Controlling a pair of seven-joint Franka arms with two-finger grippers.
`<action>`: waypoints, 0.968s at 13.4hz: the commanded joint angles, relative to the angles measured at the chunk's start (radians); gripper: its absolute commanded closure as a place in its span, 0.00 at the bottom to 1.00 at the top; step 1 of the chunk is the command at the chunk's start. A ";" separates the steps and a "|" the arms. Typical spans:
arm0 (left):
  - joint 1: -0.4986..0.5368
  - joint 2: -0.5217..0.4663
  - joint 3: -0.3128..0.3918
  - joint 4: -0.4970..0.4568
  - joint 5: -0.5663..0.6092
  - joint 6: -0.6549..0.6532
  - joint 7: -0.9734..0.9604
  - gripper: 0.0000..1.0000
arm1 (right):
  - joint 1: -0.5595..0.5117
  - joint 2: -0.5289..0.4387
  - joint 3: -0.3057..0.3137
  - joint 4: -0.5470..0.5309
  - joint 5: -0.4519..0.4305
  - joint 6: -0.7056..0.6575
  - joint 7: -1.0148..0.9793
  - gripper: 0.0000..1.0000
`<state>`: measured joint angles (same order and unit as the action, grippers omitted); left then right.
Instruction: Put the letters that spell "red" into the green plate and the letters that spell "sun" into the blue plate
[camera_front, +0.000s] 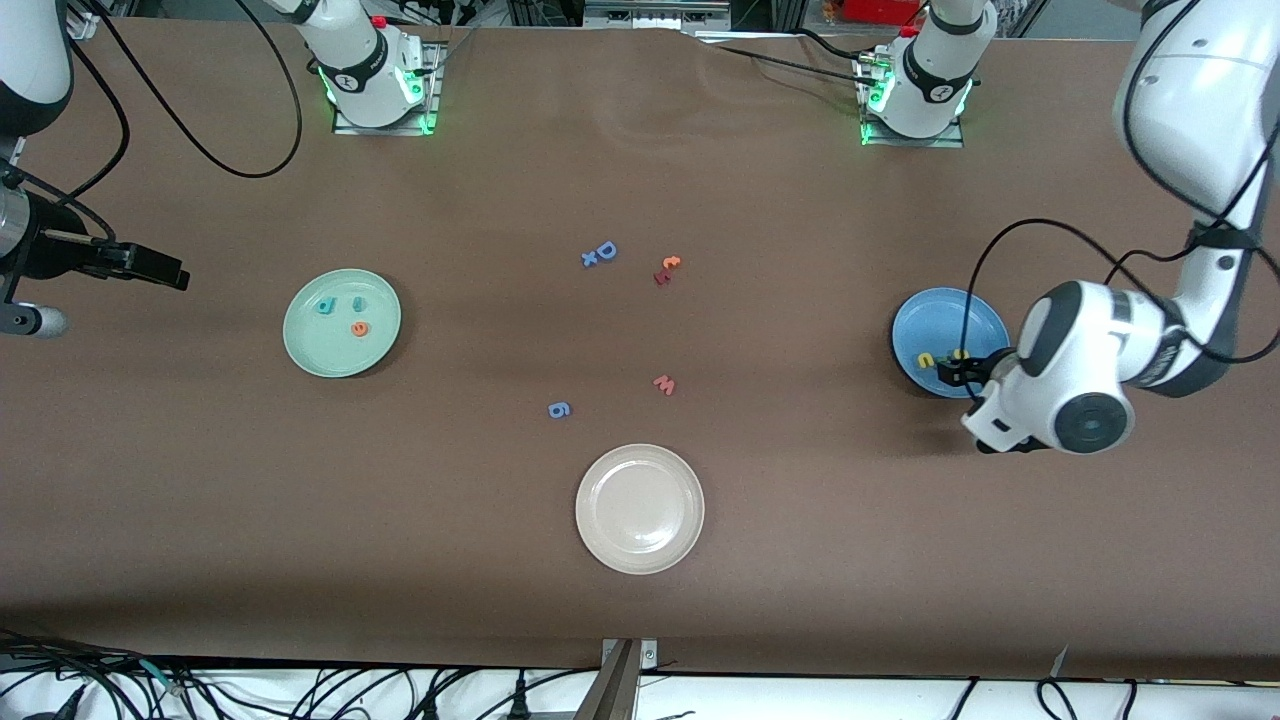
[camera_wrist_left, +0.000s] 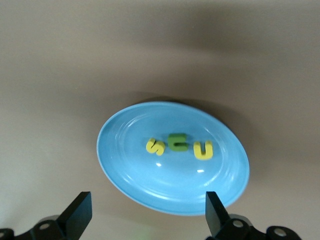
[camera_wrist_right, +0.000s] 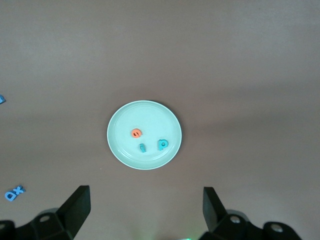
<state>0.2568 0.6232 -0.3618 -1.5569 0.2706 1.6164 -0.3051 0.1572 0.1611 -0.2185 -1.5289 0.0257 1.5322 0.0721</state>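
- Foam "sun" letters (camera_wrist_left: 180, 145) lie in the blue plate (camera_wrist_left: 130, 165); "red" letters (camera_wrist_right: 149, 141) in the green plate (camera_wrist_right: 120, 145).
- They look light, soft; pinch across edges.
- Left gripper (camera_wrist_left: 145, 215) wide over the blue plate; right gripper (camera_wrist_right: 145, 212) wide, waiting above the table (camera_front: 640, 620).

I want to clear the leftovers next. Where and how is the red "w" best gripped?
The red "w" lies flat on the bare table, apart from the blue "6" and the cream plate. Probably best to come straight down from above and close the claw across its narrower span, pinching its outer edges. It is thin, so the fingers must nearly touch the table.
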 joint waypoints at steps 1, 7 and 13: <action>-0.144 -0.237 0.248 -0.187 -0.208 0.068 0.205 0.00 | 0.002 -0.011 0.005 -0.007 -0.009 0.011 0.017 0.01; -0.324 -0.615 0.445 -0.370 -0.294 0.102 0.254 0.00 | 0.001 -0.011 0.005 -0.007 -0.010 0.014 0.015 0.00; -0.324 -0.631 0.437 -0.102 -0.301 -0.091 0.259 0.00 | 0.001 -0.011 0.005 -0.007 -0.010 0.014 0.015 0.00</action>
<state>-0.0563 -0.0474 0.0645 -1.7822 -0.0158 1.6065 -0.0631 0.1581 0.1611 -0.2182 -1.5289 0.0257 1.5396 0.0739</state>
